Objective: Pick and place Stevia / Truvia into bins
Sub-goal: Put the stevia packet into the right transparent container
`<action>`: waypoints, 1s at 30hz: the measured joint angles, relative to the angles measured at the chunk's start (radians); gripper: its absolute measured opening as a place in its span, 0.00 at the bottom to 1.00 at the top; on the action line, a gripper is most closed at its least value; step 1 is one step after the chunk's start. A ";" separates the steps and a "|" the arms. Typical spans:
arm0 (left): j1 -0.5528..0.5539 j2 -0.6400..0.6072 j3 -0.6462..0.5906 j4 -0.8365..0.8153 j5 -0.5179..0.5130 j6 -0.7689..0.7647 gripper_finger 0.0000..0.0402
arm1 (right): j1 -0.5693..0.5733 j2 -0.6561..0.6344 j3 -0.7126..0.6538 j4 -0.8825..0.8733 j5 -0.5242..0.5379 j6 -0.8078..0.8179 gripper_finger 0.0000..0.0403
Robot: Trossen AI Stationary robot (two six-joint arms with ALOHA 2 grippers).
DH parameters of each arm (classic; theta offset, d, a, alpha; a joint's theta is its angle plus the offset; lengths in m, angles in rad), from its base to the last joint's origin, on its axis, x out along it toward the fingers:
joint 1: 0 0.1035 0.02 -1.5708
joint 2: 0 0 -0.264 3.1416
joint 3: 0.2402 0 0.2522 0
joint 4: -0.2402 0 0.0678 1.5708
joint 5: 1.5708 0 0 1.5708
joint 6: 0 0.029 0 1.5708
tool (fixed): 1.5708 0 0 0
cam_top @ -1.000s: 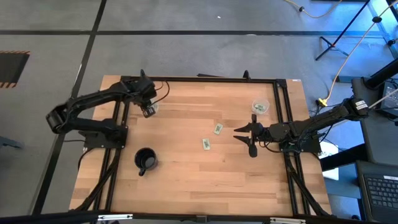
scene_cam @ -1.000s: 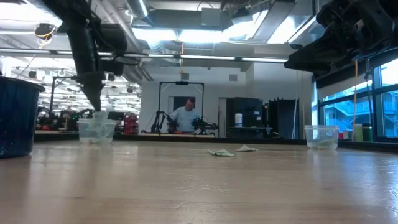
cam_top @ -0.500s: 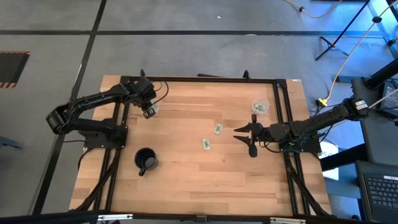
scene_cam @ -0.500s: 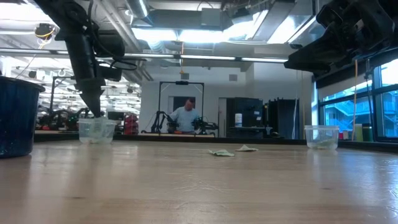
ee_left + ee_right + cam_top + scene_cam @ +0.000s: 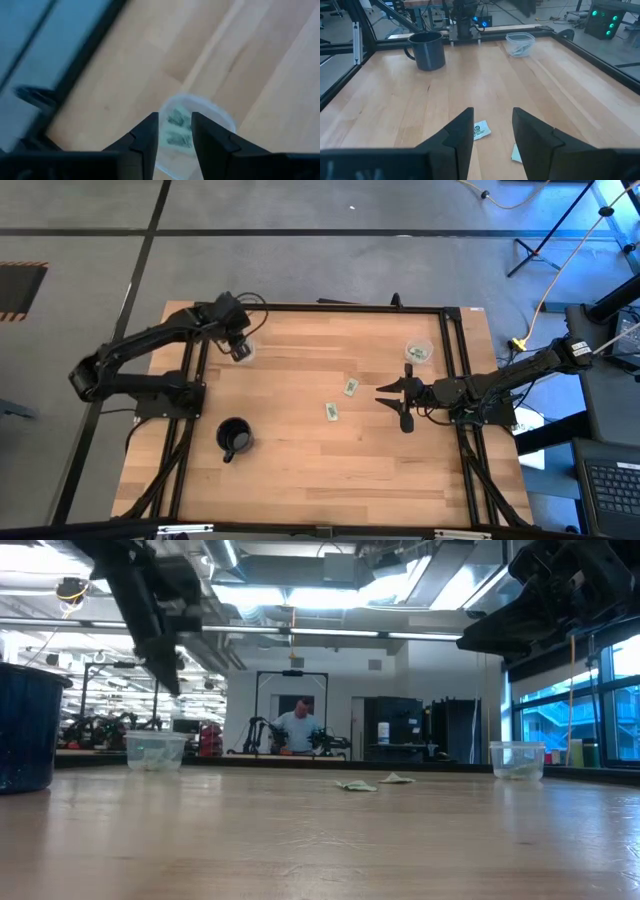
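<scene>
My left gripper (image 5: 238,347) hangs open above the left bin (image 5: 200,117), a clear cup at the table's far left, with nothing between its fingers. Pale green sachets (image 5: 176,131) lie inside this bin. In the low view the left gripper (image 5: 166,680) is clear of the cup's rim (image 5: 155,737). Two sachets (image 5: 351,388) (image 5: 330,411) lie flat on the table's middle. My right gripper (image 5: 393,406) stands open just right of them, empty. The right bin (image 5: 418,352), holding sachets, stands at the far right.
A black mug (image 5: 234,437) stands near the left front, its handle toward the near edge. A black frame (image 5: 455,370) runs along the table's edges. Bare wood lies between the mug and the loose sachets. A person (image 5: 297,728) stands far off in the room.
My left gripper has gone up, out of the left bin's mouth and well clear of it, and a little toward the table's far edge. The bin has stayed in place. My right gripper has kept still.
</scene>
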 joint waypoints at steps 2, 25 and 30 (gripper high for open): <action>-0.001 -0.032 0.025 0.001 0.013 0.001 0.28 | 0.000 0.000 0.000 0.001 0.000 0.000 0.34; -0.077 -0.399 -0.453 0.853 0.714 -0.202 0.28 | -0.127 0.168 0.379 -0.531 0.016 0.200 0.34; -0.095 -0.446 -0.588 1.202 0.735 -0.346 0.28 | -0.228 0.333 0.536 -0.707 -0.030 0.450 0.34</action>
